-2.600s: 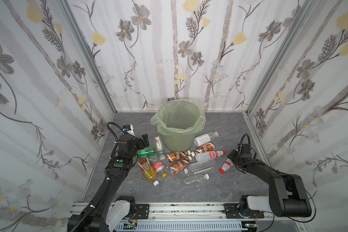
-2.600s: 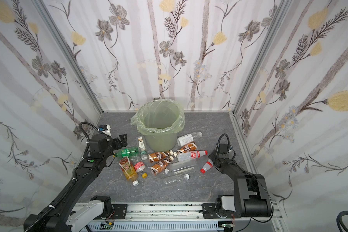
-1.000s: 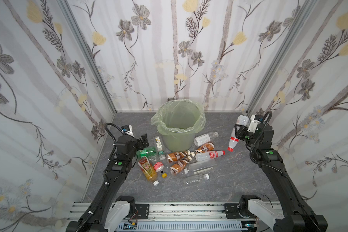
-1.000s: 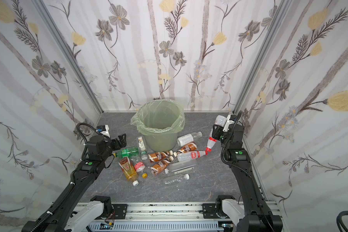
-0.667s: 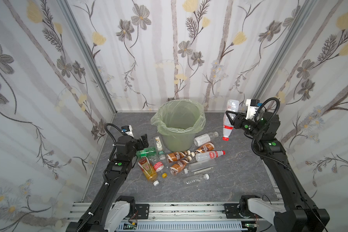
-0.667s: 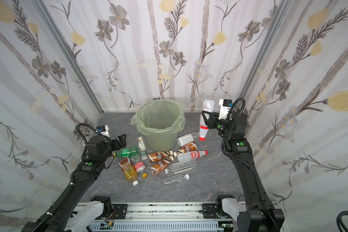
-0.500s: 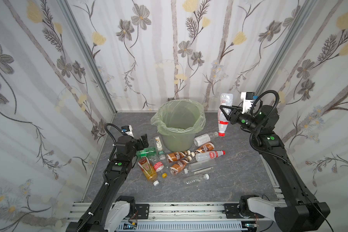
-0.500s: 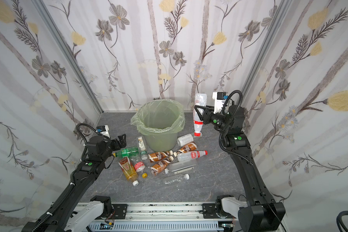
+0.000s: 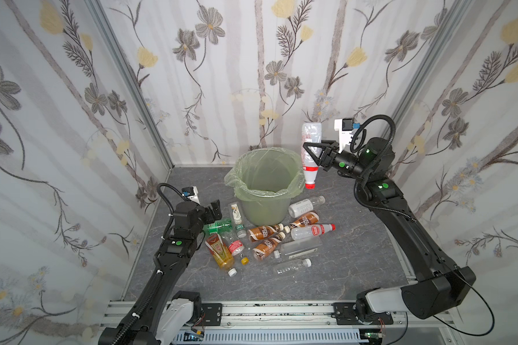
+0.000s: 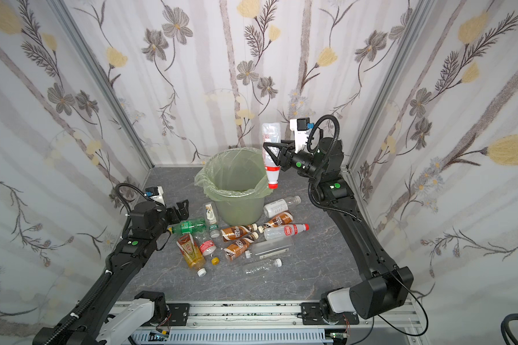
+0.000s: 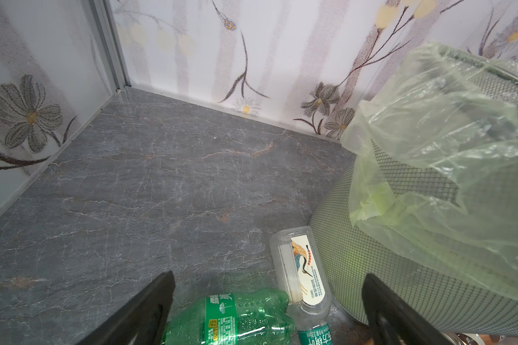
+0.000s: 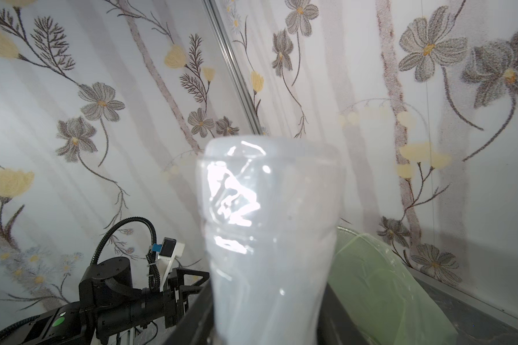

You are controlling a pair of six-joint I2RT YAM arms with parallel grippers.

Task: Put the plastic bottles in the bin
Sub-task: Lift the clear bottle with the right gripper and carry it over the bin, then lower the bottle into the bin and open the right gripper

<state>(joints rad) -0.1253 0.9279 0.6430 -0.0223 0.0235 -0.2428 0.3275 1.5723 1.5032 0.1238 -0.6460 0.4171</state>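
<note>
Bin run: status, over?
Right jaws shut on red-capped bottle, cap down, by right rim of bin. Left jaws open, low at green bottle. Other bottles lie around bin's base; nothing blocks its mouth.

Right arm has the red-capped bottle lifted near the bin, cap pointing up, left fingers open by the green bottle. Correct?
Not quite. The red-capped bottle hangs upside down, cap pointing down; both top views show it. The rest holds: the right fingers grip it near the bin, and the left fingers stand open by the green bottle.
</note>
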